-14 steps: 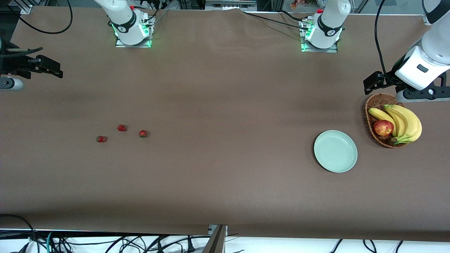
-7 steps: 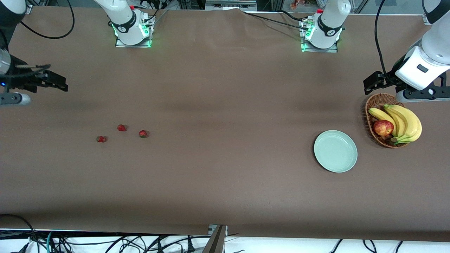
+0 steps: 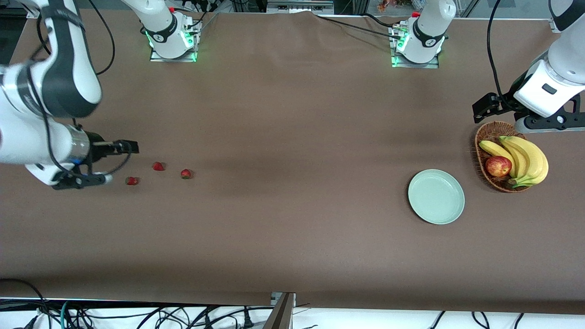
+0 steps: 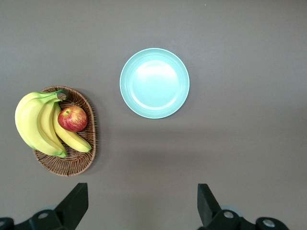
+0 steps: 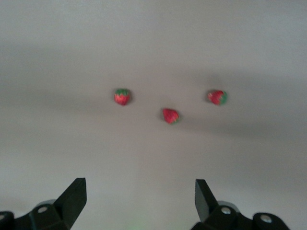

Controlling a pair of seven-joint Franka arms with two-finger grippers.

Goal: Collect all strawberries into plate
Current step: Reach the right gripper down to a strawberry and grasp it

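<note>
front view: none of the three strawberries (image 3: 158,166) plated; plate (image 3: 436,196) bare, near the left arm's end of the tabletop (image 3: 292,137) beside basket (image 3: 491,132). Right gripper (image 3: 116,160) over tabletop just beside the berries.
left wrist view: left gripper (image 4: 141,211) waits, jaws spread, plate ahead.
right wrist view: jaws spread, empty; strawberries ahead, apart from them. All three picks left.

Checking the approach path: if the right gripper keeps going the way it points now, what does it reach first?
Probably the strawberries. The open right gripper points almost straight down, just beside the three berries, and the nearest strawberry lies just ahead of its fingertips. Its exact line is unclear, so it might come down beside them.
</note>
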